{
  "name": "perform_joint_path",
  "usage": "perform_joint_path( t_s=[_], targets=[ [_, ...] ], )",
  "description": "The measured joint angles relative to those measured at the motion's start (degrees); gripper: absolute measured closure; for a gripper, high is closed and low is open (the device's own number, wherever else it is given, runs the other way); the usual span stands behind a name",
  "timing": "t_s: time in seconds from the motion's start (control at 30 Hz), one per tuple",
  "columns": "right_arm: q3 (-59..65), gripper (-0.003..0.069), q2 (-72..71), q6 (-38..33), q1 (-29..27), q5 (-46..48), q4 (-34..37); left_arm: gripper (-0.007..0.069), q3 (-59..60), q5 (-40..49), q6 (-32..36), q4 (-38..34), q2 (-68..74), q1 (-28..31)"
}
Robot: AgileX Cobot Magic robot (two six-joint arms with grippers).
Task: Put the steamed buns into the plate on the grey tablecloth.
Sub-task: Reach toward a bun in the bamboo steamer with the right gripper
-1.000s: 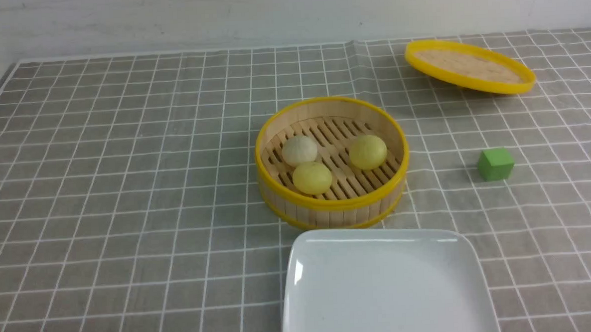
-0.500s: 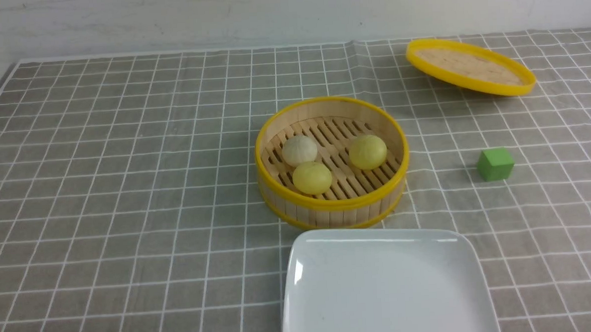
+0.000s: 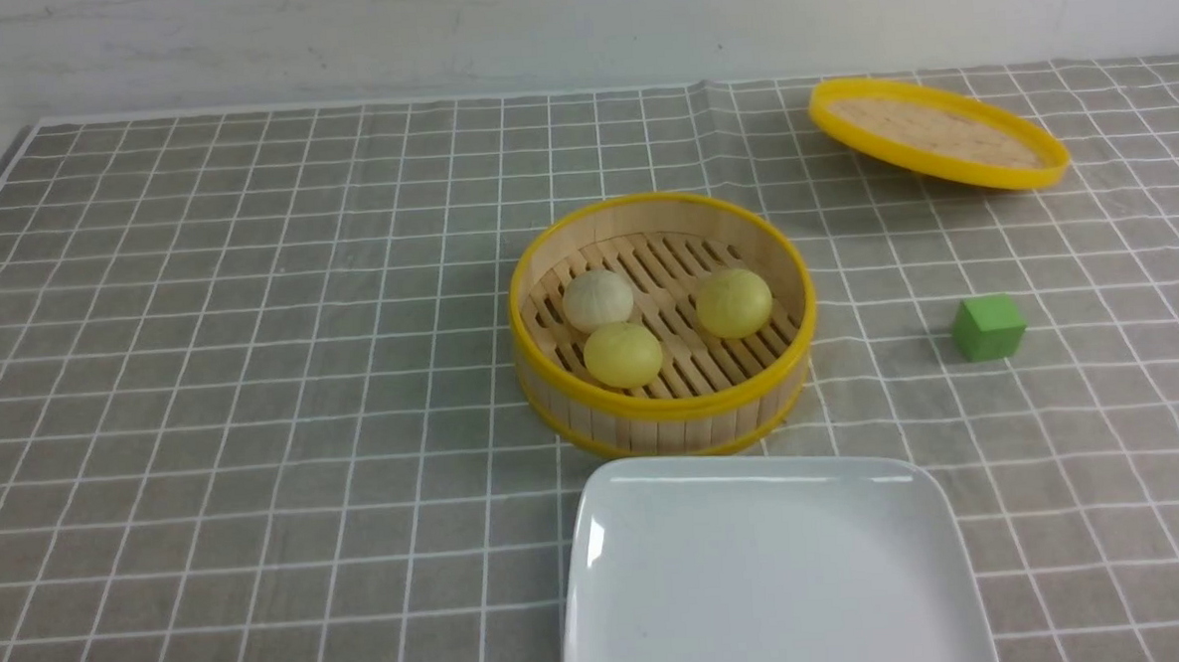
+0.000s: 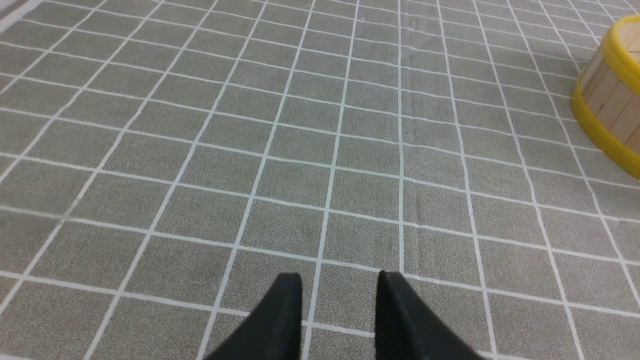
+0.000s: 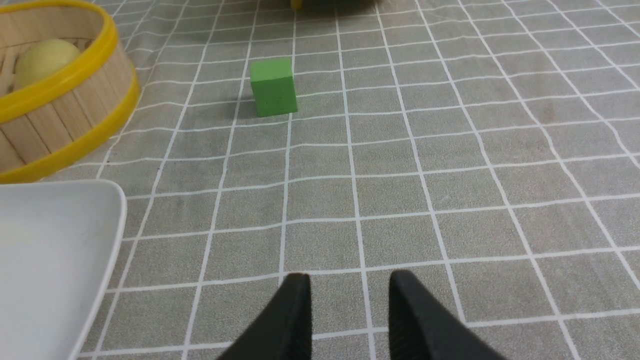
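Three steamed buns lie in a bamboo steamer basket (image 3: pixel 665 419) at the table's middle: an off-white one (image 3: pixel 598 300) and two pale yellow ones (image 3: pixel 622 354) (image 3: pixel 735 303). The white square plate (image 3: pixel 755 471) sits empty just in front of the basket on the grey tablecloth (image 3: pixel 254 385). My left gripper (image 4: pixel 339 280) hovers over bare cloth left of the basket (image 4: pixel 607 100), fingers part open and empty. My right gripper (image 5: pixel 349 280) hovers over cloth right of the plate (image 5: pixel 50 240), fingers part open and empty. One yellow bun (image 5: pixel 47 57) shows in the right wrist view. Neither gripper shows in the front view.
A green cube (image 3: pixel 988 326) stands right of the basket, also in the right wrist view (image 5: pixel 272 87). The yellow-rimmed lid (image 3: pixel 937 132) rests tilted at the back right. A white wall runs behind the table's far edge.
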Motion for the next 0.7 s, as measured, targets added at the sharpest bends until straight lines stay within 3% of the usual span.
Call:
perform_joint_path(
  t_s=[0.7],
  targets=[
    [0.0,0.0419,0.0,0.0,0.0,0.0,0.0,0.0384,0.0,0.0,0.0,1.2,0.0,0.0]
  ],
)
